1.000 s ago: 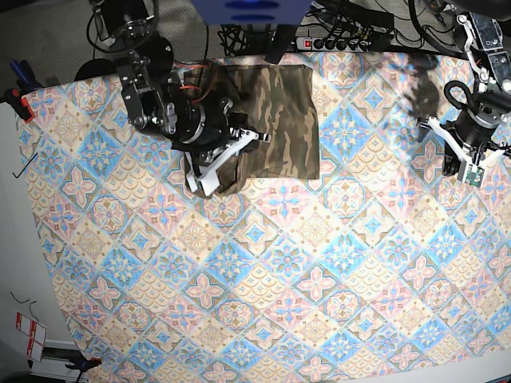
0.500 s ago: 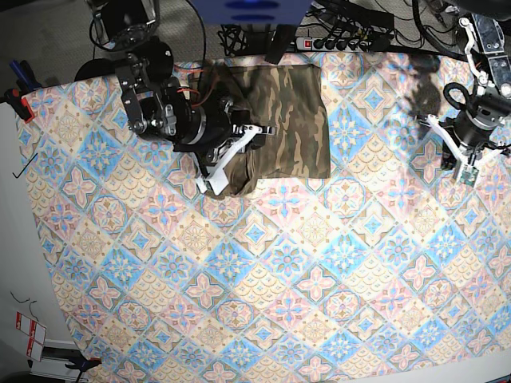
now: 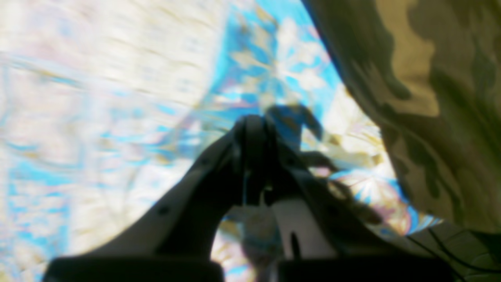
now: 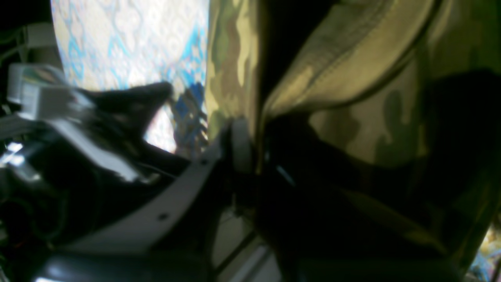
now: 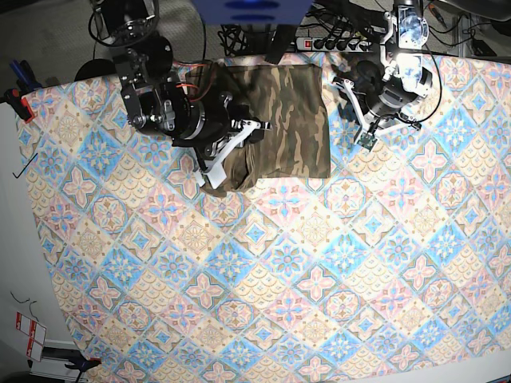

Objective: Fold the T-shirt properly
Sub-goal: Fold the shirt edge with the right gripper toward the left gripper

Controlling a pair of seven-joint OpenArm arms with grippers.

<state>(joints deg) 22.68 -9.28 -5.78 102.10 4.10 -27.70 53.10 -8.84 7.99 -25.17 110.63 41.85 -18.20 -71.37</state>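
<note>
**Camouflage shirt pinched at its edge**

Left wrist: left gripper [image 3: 254, 129] closed, empty, beside the T-shirt [image 3: 430, 98].

Right wrist: right gripper [image 4: 250, 149] clamps T-shirt fabric.

Base: folded T-shirt [image 5: 287, 120] lies on the tablecloth [image 5: 319, 263], far edge.

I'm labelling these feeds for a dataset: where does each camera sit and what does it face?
Base: overhead, looking down on the tablecloth, both arms, T-shirt.
Left wrist: behind the shut left gripper, facing cloth and shirt edge.
Right wrist: behind the right gripper, shut on the T-shirt.
All three share the shirt.
</note>
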